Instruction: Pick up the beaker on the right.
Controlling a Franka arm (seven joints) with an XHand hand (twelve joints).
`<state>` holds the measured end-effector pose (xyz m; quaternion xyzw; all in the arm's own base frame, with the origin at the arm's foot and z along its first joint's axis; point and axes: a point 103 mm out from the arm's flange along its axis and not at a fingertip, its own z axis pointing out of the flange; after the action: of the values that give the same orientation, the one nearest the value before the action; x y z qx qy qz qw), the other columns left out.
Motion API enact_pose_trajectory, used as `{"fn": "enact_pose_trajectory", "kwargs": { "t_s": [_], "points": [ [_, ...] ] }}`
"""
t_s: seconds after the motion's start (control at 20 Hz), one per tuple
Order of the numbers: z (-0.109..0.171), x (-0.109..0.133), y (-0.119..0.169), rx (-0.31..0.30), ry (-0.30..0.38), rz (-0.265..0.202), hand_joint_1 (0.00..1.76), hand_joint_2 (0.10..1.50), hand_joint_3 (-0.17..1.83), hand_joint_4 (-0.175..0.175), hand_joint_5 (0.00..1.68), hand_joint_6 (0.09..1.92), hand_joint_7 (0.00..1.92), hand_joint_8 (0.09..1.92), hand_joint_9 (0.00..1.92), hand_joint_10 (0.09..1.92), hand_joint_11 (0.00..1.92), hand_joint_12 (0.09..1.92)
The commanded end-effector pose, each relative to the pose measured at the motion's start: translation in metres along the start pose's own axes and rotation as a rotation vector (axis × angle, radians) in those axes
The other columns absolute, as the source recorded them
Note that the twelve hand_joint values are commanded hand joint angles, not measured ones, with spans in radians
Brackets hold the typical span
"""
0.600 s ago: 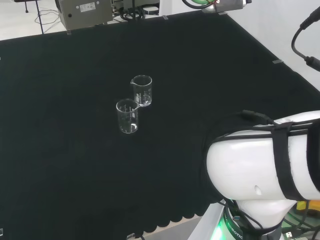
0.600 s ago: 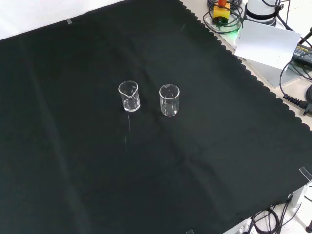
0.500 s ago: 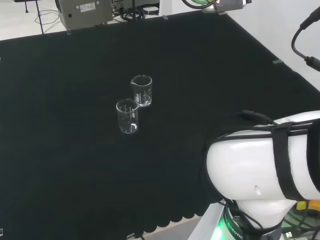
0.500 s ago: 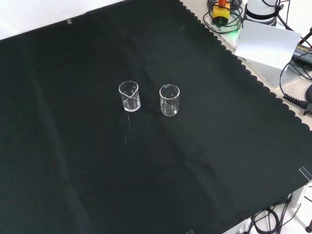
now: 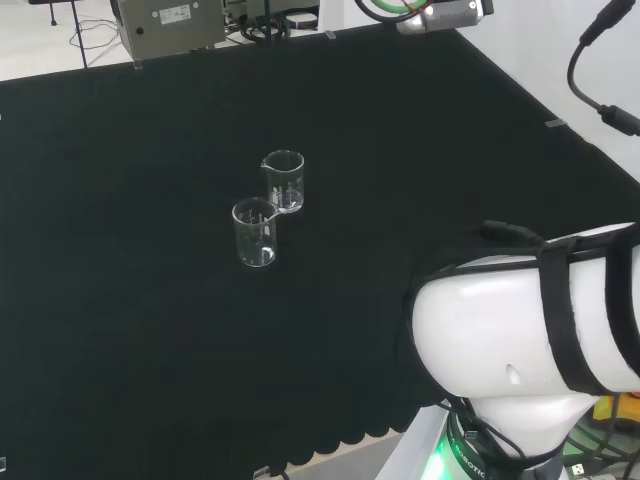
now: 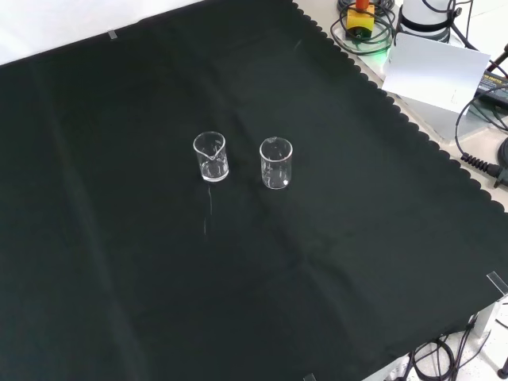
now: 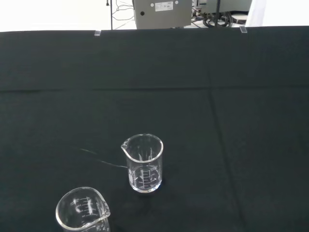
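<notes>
Two clear glass beakers stand upright and close together near the middle of the black cloth. In the head view the farther beaker [image 5: 284, 181] stands just right of and behind the nearer beaker [image 5: 255, 232]. In the front view they are side by side, the farther beaker [image 6: 210, 156] on the left and the nearer beaker [image 6: 275, 163] on the right. The wrist view looks at them from a distance: the farther beaker [image 7: 144, 163] shows whole with its graduation marks, and the nearer beaker [image 7: 83, 212] is cut off at the picture's edge. Both look empty and nothing touches them.
The arm's white link [image 5: 530, 340] stands at the head view's lower right. A grey equipment box [image 5: 170, 25] sits beyond the cloth's far edge. In the front view a white box [image 6: 440, 71] and cables [image 6: 361, 28] lie past the scalloped cloth edge [image 6: 397, 111].
The arm's white link has shifted slightly in the head view. Both beakers stand where they were.
</notes>
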<state>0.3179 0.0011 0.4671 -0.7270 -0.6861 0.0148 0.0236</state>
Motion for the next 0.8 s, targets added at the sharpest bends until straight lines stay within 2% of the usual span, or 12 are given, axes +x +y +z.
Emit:
{"fn": "enact_pose_trajectory", "kwargs": {
  "t_s": [0.05, 0.45, 0.8],
  "points": [
    [-0.008, -0.002, -0.009, -0.040, -0.023, 0.056, 0.04, 1.39, 0.13, -0.035, 0.31, 0.09, 0.01, 0.26, 0.04, 0.69, 0.00, 1.25],
    [0.020, -0.009, 0.006, 0.002, -0.020, 0.092, 0.05, 1.39, 0.12, -0.039, 0.32, 0.09, 0.00, 0.30, 0.05, 0.67, 0.00, 1.25],
    [0.060, -0.023, 0.045, 0.043, 0.004, 0.098, 0.06, 1.39, 0.12, -0.041, 0.32, 0.09, 0.00, 0.30, 0.06, 0.67, 0.00, 1.25]
  ]
}}
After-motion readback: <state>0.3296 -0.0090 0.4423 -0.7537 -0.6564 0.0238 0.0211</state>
